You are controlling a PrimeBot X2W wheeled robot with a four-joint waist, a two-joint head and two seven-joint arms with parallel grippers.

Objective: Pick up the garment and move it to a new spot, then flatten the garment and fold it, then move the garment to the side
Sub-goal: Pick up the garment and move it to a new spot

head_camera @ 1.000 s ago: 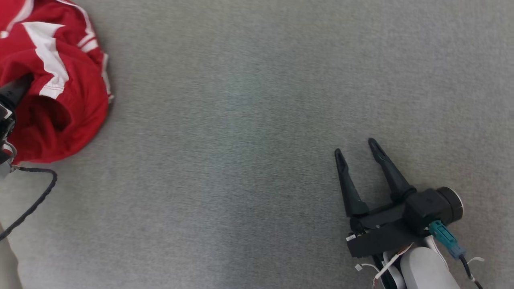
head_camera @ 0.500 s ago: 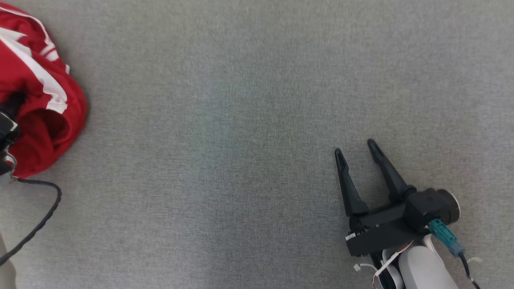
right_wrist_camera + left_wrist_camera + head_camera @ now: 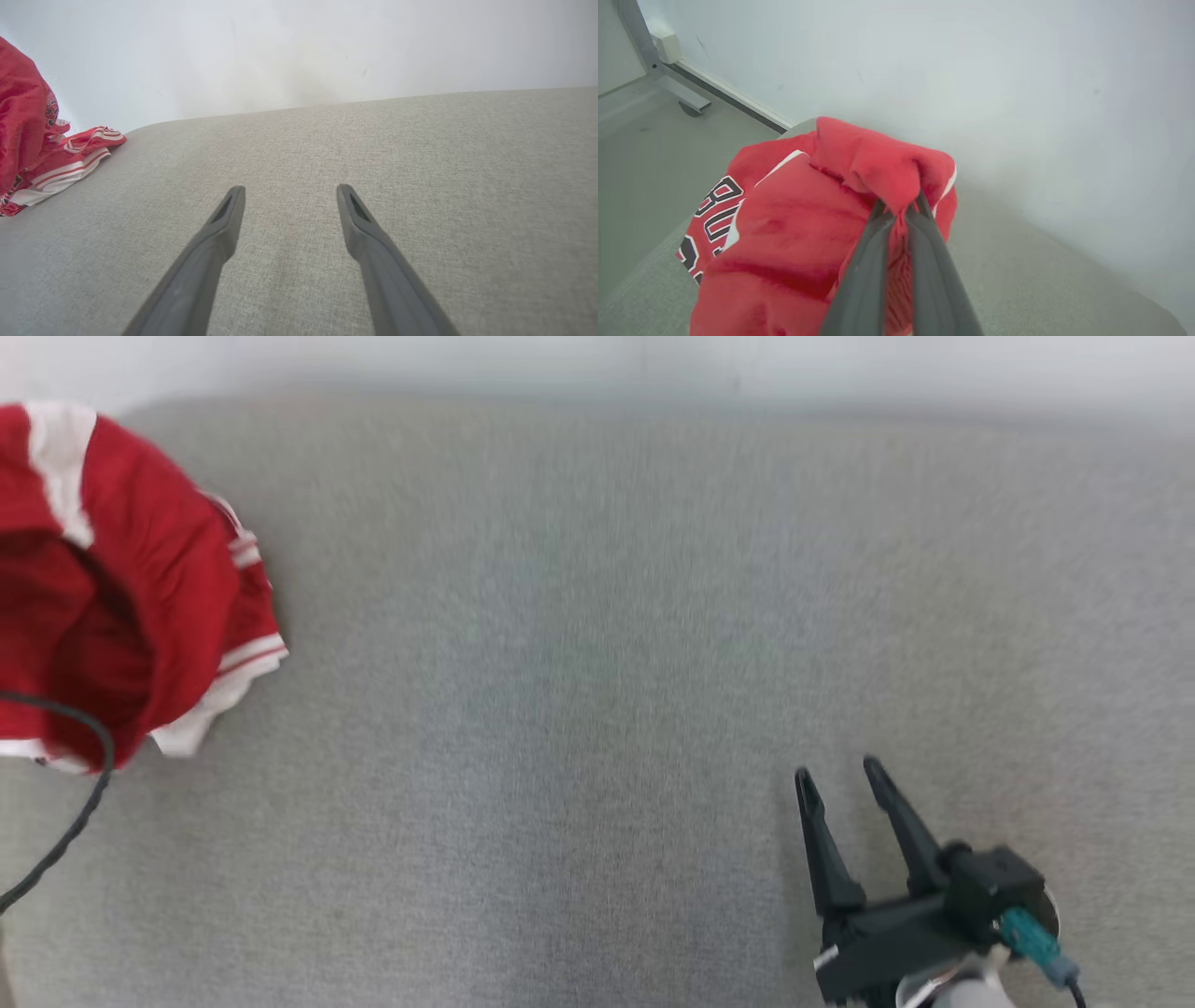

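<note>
The left gripper (image 3: 899, 206) is pinched tight on a fold of the red garment (image 3: 784, 224). The garment sits bunched at the left end of the grey surface (image 3: 560, 709), close to the white wall (image 3: 1017, 93). A black cable (image 3: 79, 803) droops beside it. The right gripper (image 3: 837, 775) is wide open and holds nothing, with bare surface all around it.

Red garment (image 3: 168, 551) w/ white stripes; grey surface (image 3: 607, 663).
</note>
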